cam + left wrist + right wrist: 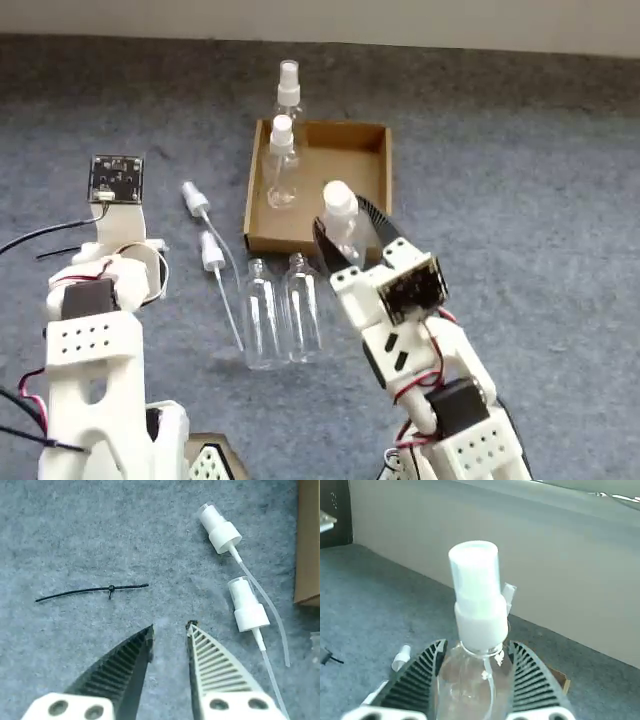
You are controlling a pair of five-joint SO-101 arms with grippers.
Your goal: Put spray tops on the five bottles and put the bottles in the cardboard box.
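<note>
A clear plastic bottle with a white spray top (476,605) is clamped at its shoulder between the ribbed black fingers of the right gripper (476,649). It is held upright over the near side of the shallow brown cardboard box (345,160), at about 5 o'clock from the box's centre. A second capped bottle (281,170) is seen in the box at 9 o'clock. A third capped bottle (288,92) appears to stand just inside the far wall at 11 o'clock. One uncapped clear bottle (261,318) and another (303,310) are laid side by side on the grey carpet (520,150) at 6 o'clock from the box. Two loose white spray tops (195,200) (212,250) lie at 8 o'clock. The left gripper (170,627) is held over the carpet with its fingers apart and nothing between them, near a thin black cable tie (95,590).

Several risks can be judged from here. The held bottle could be tipped if its base is caught on the near wall while being lowered. A bottle already in the box could be knocked over by the outer finger. The smooth bottle could also slip through the grip, since only its shoulder is gripped.
</note>
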